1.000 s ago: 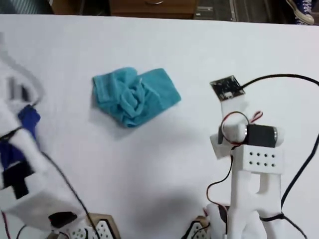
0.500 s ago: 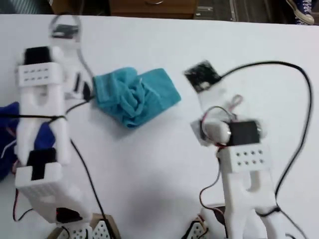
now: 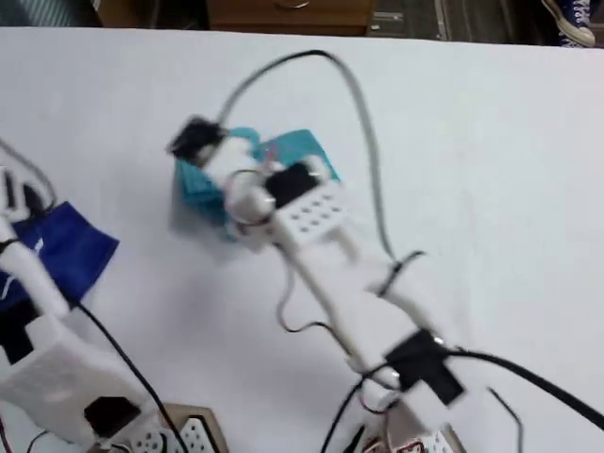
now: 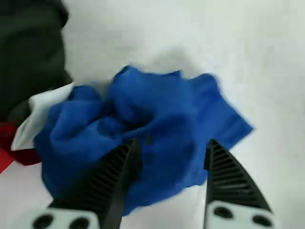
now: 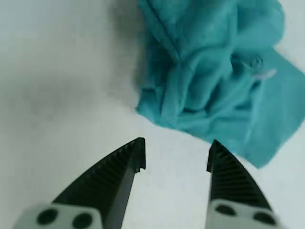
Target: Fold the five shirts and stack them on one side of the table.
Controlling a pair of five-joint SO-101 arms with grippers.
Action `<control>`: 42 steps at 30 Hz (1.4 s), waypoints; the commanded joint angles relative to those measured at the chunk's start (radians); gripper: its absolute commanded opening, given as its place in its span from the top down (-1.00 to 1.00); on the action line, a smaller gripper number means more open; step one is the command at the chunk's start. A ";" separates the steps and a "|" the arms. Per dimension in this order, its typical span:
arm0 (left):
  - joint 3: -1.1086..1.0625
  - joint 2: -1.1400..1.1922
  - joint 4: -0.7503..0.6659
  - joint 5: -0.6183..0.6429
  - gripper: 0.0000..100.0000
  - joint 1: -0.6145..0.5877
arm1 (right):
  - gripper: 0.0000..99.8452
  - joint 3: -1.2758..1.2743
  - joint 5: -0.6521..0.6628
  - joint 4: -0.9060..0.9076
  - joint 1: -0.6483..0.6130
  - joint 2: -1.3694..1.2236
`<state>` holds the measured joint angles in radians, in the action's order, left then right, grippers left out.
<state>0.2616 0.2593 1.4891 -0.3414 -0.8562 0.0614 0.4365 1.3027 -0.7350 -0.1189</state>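
A crumpled teal shirt lies at the table's middle left, with my right arm stretched across it from the near right. In the right wrist view my right gripper is open over bare table, just short of the teal shirt. A crumpled blue shirt lies at the left edge beside my left arm. My left gripper is open, its fingers straddling the blue shirt.
Beside the blue shirt lie a dark garment, a white one and a red one. The white table is bare on its right half. Cables trail from the arms.
My right arm has swung left across the table onto the teal shirt. My left arm has pulled back to the left edge, and the blue shirt lies flatter there.
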 commanded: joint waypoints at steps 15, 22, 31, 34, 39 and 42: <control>0.108 0.144 -0.086 -0.064 0.53 -0.305 | 0.56 0.683 0.005 0.042 0.059 -0.645; 0.280 0.144 0.098 -0.031 0.53 -0.216 | 0.97 0.902 0.002 0.157 0.104 -0.756; 0.460 0.144 0.278 -0.025 0.53 0.063 | 0.96 1.303 0.002 0.412 0.111 -0.740; 0.470 0.150 0.278 0.015 0.53 0.135 | 0.96 1.329 0.002 0.412 0.116 -0.662; 0.438 0.166 0.272 0.066 0.53 0.226 | 0.96 1.326 0.002 0.414 0.079 -0.449; 0.426 0.195 0.272 0.087 0.53 0.262 | 0.96 1.255 0.002 0.414 0.039 -0.292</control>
<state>0.6836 0.4511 1.7484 -0.2723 -0.6306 1.3334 0.4365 1.7093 -0.6552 -0.6299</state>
